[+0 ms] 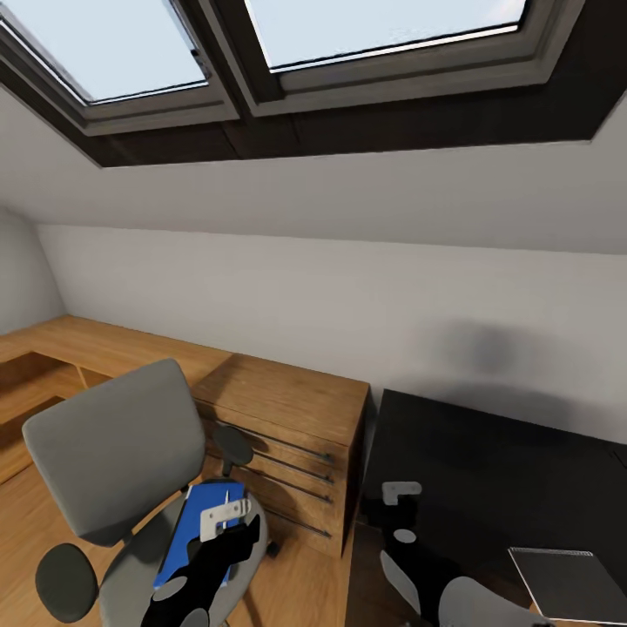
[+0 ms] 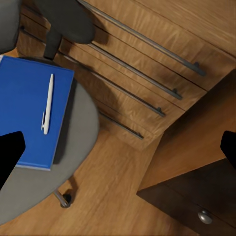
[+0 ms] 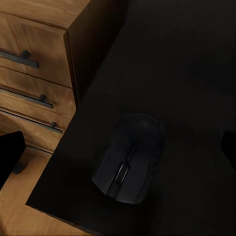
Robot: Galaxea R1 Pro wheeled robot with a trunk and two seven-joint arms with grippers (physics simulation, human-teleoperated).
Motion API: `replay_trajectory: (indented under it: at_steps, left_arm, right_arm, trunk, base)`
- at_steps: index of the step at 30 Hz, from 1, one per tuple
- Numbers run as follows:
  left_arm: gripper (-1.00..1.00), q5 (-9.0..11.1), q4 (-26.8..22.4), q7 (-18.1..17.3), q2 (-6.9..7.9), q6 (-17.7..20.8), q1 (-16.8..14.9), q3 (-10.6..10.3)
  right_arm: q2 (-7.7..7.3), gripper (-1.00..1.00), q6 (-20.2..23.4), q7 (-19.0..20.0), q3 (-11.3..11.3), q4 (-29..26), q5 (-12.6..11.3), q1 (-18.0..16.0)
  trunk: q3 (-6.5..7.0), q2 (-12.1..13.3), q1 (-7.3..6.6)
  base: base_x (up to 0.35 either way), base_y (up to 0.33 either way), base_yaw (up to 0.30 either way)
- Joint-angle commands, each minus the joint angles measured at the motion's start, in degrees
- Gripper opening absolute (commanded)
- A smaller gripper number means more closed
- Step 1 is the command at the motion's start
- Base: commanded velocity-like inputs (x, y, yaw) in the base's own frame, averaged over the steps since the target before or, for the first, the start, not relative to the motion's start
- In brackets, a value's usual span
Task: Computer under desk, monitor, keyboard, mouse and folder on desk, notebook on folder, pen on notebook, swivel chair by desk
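Observation:
A grey swivel chair [image 1: 113,444] stands at the lower left. On its seat lies a blue folder [image 1: 187,531] [image 2: 29,113] with a white pen [image 2: 47,103] resting on top. My left gripper [image 1: 222,549] [image 2: 118,152] hovers open over the seat's edge, beside the folder, holding nothing. On the dark desk [image 1: 488,453] sits a black mouse [image 3: 129,160] near the desk's corner. My right gripper [image 1: 394,522] [image 3: 118,152] hangs open just above the mouse, its fingers wide on either side. A grey spiral notebook [image 1: 570,582] lies on the desk at the lower right.
A wooden drawer unit [image 1: 287,435] with bar handles stands between chair and desk, close to the chair's armrest [image 2: 66,19]. A low wooden counter [image 1: 52,348] runs along the left wall. A sloped ceiling with skylights [image 1: 261,52] is overhead. The floor [image 2: 118,196] is wood.

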Motion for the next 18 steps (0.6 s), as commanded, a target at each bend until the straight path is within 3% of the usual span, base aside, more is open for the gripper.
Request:
replay_trajectory:
  at_steps: [1,6,13,18]
  left_arm:
    - [1.0,0.4,-0.1,0.5,0.06,0.1,-0.1,-0.1]
    - [1.0,0.4,0.0,0.5,0.06,0.1,-0.1,-0.2]
    - [1.0,0.4,0.1,0.5,0.06,0.1,-0.1,-0.2]
    - [1.0,0.4,0.2,0.4,0.06,0.2,-0.1,-0.2]
  right_arm:
    - [-0.07,1.0,-0.3,-0.2,0.5,0.1,-0.7,-0.1]
    - [-0.28,1.0,-0.1,0.1,0.5,0.5,-1.2,-0.3]
    - [-0.28,1.0,3.0,0.2,0.1,0.5,-1.4,-0.5]
    - [-0.32,1.0,5.9,0.2,-2.4,0.5,-2.0,-1.2]
  trunk:
    - [-0.09,-0.1,0.02]
    - [-0.09,-0.1,0.02]
    - [-0.09,-0.1,0.02]
    - [-0.09,-0.1,0.02]
  base:
    - [0.0,0.0,0.0]
    - [0.016,0.0,0.0]
    - [0.247,0.0,0.0]
    - [0.106,0.0,0.0]
